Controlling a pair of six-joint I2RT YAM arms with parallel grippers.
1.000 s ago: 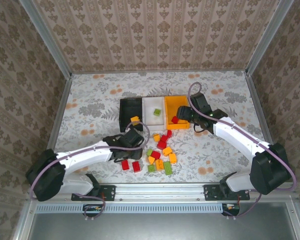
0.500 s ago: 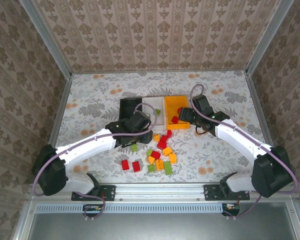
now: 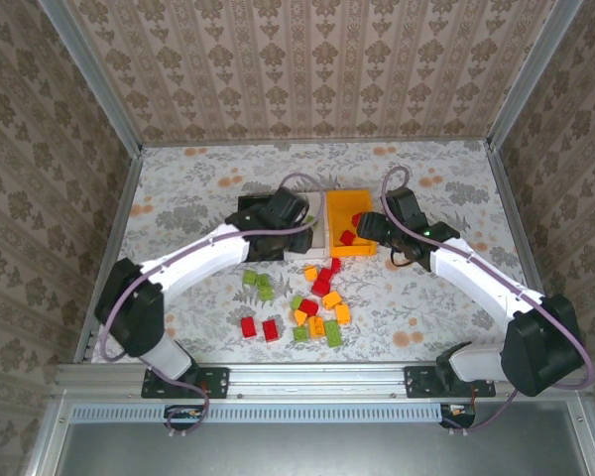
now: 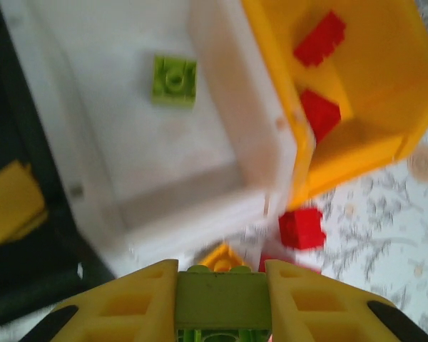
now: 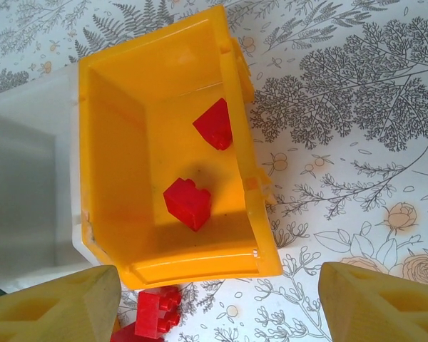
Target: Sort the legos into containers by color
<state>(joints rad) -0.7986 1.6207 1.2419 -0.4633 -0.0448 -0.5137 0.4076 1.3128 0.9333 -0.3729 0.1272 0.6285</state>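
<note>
In the top external view, three bins are being shown in a row at the middle of the flowered table (image 3: 178,188): a black bin (image 3: 248,224), a white bin (image 3: 311,249) and an orange bin (image 3: 343,206). The left gripper (image 3: 299,230) is being held over the near part of the white bin; its jaws cannot be made out from here. The right gripper (image 3: 369,227) is being held at the right side of the orange bin, where two red bricks (image 3: 348,237) are lying. A loose pile of red, orange-yellow and green bricks (image 3: 319,302) is being left on the table in front of the bins. Three green bricks (image 3: 257,284) and two red bricks (image 3: 259,328) are lying apart to its left.

In the left wrist view, the left gripper (image 4: 221,285) is being kept closed on a green brick (image 4: 221,303), which is being pinched between the yellow fingers (image 4: 118,306). Beyond it, the white bin (image 4: 225,92) is being seen with one green brick (image 4: 175,80) inside. An orange-yellow brick (image 4: 13,203) is lying in the black bin (image 4: 36,285). Two red bricks (image 4: 319,112) are lying in the orange bin (image 4: 385,78). A red brick (image 4: 301,228) is resting on the table by the orange bin.

In the right wrist view, the right gripper (image 5: 221,306) is being held spread wide, with nothing between its fingers (image 5: 57,306). The orange bin (image 5: 114,142) is lying beyond the fingers, with two red bricks (image 5: 188,203) inside.
</note>
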